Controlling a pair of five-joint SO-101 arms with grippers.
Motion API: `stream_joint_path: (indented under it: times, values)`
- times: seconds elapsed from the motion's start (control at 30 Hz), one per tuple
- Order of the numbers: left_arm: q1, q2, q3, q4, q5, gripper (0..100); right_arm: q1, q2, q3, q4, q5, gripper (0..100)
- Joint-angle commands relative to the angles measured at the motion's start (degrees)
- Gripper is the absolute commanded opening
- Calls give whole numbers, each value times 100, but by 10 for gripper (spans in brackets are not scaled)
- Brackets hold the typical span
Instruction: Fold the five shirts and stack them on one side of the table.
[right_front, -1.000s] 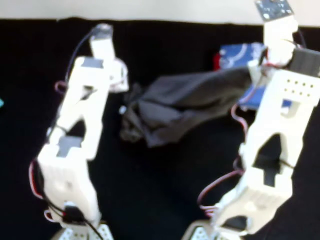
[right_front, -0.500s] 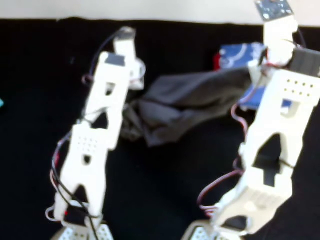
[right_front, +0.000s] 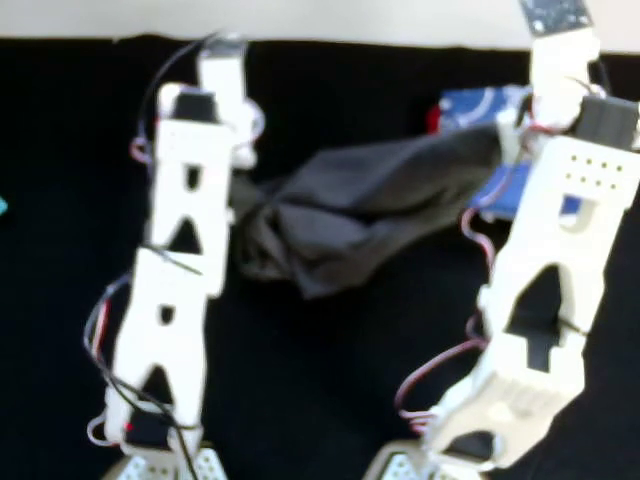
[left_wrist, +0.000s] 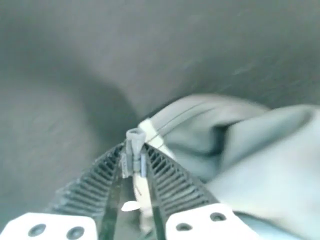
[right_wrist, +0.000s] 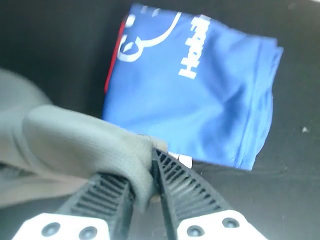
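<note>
Items as we log them on the black worktop (right_front: 330, 400).

Item one: dark grey crumpled shirt (right_front: 360, 205), unfolded. In the high view it stretches between the two arms. One end is drawn out toward the right arm, and the wider, bunched mass sits just beside the left arm, near the middle of the worktop.

Item two: blue folded shirt with white print (right_wrist: 200, 95). It lies flat at the far right of the worktop (right_front: 480, 105), partly covered by the right arm. We note a red cloth edge (right_wrist: 111, 75) showing along one side of it.

Item three: right tool (right_wrist: 151, 150). Its ribbed fingers are pressed together on a rolled fold of the grey shirt (right_wrist: 85, 135), and the pinch point is just beside the blue shirt's edge.

Item four: left tool (left_wrist: 134, 150). Its ribbed fingers meet at the tips, right against a pale fold of the grey shirt (left_wrist: 240, 150). Some cloth is caught between them.

Item five: small teal object (right_front: 2, 207) at the left edge of the high view, well apart from the shirts. We see too little of it to identify it.

Item six: pale strip (right_front: 320, 18) beyond the worktop's far edge.
</note>
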Motion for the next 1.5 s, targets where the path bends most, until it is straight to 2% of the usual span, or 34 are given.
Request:
stream_joint_path:
  times: [0.0, 0.17, 0.3, 0.53, 0.8, 0.9, 1.07, 1.23, 1.47]
  values:
    - [-611, -1042, -110, 132, -79, 8, -268, -391, -629, -207, -149, 6]
    - [-1288, -2633, 207, 149, -97, 8, -488, -374, -1622, -391, -141, 6]
    - [-1604, -4163, 1086, 149, -97, 8, -462, -400, -2440, -664, -141, 6]
    - [-1464, -6677, 3143, 123, -105, 8, -576, -409, -3864, -514, -132, 6]
    - [-1429, -8778, 4426, 123, -105, 8, -567, -462, -5165, -312, -123, 6]
    - [-1429, -9059, 5007, 123, -114, 8, -664, -470, -4690, -787, -149, 6]
    - [-1464, -9051, 6229, -105, -114, 8, -1130, -251, -3037, -2053, -141, 6]
    - [-1464, -9059, 7943, -1240, -114, 8, -1622, 92, -1367, -2571, -149, 6]
    - [-1552, -9059, 10993, -3666, -123, 8, -2211, 1244, 215, -3266, -158, 9]
